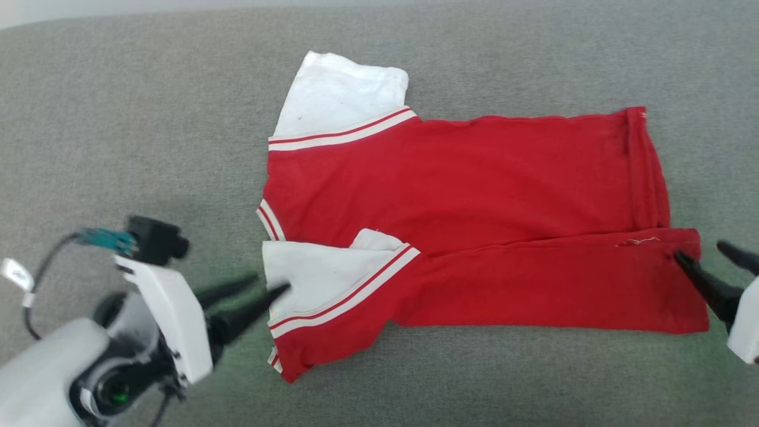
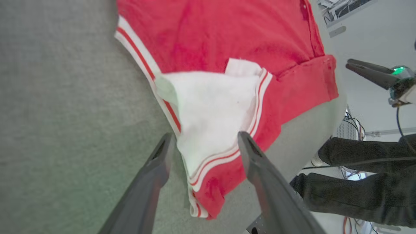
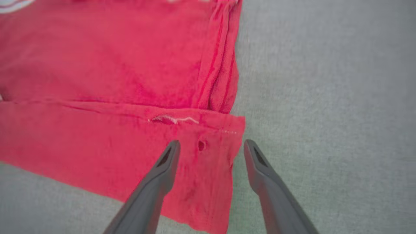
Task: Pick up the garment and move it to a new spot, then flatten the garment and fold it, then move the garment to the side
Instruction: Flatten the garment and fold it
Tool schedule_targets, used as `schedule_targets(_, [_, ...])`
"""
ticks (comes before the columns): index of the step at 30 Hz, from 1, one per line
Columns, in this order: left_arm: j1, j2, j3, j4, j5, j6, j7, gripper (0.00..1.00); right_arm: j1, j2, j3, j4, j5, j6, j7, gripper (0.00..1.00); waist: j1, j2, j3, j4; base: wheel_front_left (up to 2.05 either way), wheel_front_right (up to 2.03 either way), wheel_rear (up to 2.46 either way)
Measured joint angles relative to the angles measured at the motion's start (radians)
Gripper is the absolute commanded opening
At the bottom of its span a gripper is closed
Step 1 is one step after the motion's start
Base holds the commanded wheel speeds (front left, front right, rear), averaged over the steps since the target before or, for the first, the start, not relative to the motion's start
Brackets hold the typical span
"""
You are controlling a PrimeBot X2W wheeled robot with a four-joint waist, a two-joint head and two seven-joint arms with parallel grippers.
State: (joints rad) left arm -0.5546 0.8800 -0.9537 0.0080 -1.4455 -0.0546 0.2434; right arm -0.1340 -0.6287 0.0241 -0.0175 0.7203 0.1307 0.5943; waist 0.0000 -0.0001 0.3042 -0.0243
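Jersey (image 1: 462, 196) is laid flat mid-tabletop (image 1: 148, 118), w/ the near long edge folded over. Left hand (image 1: 273, 281) is held spread at the near white sleeve (image 1: 314, 279); right hand (image 1: 697, 248) is spread astride the near-right hem corner (image 1: 682, 296). Nothing is pinched. Risks: only the top layer may get caught, so the fold is dragged open. If lifted unevenly, the sleeve could be pulled out & the cloth skewed.

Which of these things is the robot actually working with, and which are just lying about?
In the job: garment; left gripper and right gripper, both open.
Just there: grey surface; person in dark clothing; cables.
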Motion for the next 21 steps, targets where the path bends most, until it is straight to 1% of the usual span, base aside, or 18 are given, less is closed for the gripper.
schedule_targets(3, [-0.018,0.001,0.047,0.03,0.033,0.017,-0.091,1.0,-0.009,0.038,-0.001,-0.03,-0.053,0.0,-0.107,1.0,0.0,0.0,-0.01,-0.018,0.0,0.0,0.0])
schedule_targets(5, [-0.031,-0.011,0.078,0.072,0.042,0.031,-0.152,1.0,-0.022,0.079,-0.004,-0.047,-0.091,0.0,-0.196,1.0,0.0,0.0,-0.015,-0.035,0.0,0.0,0.0])
schedule_targets(8, [-0.06,-0.035,0.11,0.159,0.09,0.048,-0.234,1.0,-0.035,0.151,0.012,-0.067,-0.137,0.0,-0.333,1.0,0.0,0.0,-0.021,-0.069,0.0,0.0,0.0])
schedule_targets(10, [-0.091,-0.055,0.134,0.228,0.091,0.054,-0.267,1.0,-0.054,0.189,0.024,-0.068,-0.173,0.0,-0.423,1.0,0.0,0.0,-0.023,-0.096,0.0,0.0,0.0])
schedule_targets(12, [-0.135,-0.071,0.144,0.3,0.117,0.057,-0.291,1.0,-0.067,0.229,0.036,-0.058,-0.198,0.0,-0.493,1.0,0.0,0.0,-0.024,-0.127,0.0,0.0,0.0])
schedule_targets(14, [-0.194,-0.081,0.145,0.375,0.158,0.064,-0.297,1.0,-0.069,0.263,0.048,-0.045,-0.215,0.0,-0.548,1.0,0.0,0.0,-0.023,-0.16,0.0,0.0,0.0])
schedule_targets(16, [-0.255,-0.092,0.145,0.443,0.172,0.063,-0.282,1.0,-0.079,0.281,0.07,-0.039,-0.223,0.0,-0.579,1.0,0.0,0.0,-0.019,-0.194,0.0,0.0,0.0])
schedule_targets(19, [-0.346,-0.106,0.13,0.542,0.2,0.044,-0.216,1.0,-0.083,0.299,0.082,-0.031,-0.23,0.0,-0.606,1.0,0.0,0.0,-0.009,-0.245,0.0,0.0,0.0])
schedule_targets(21, [-0.413,-0.115,0.111,0.603,0.21,0.021,-0.14,1.0,-0.083,0.304,0.086,-0.028,-0.23,0.0,-0.614,1.0,0.0,0.0,0.002,-0.278,0.0,0.0,0.0])
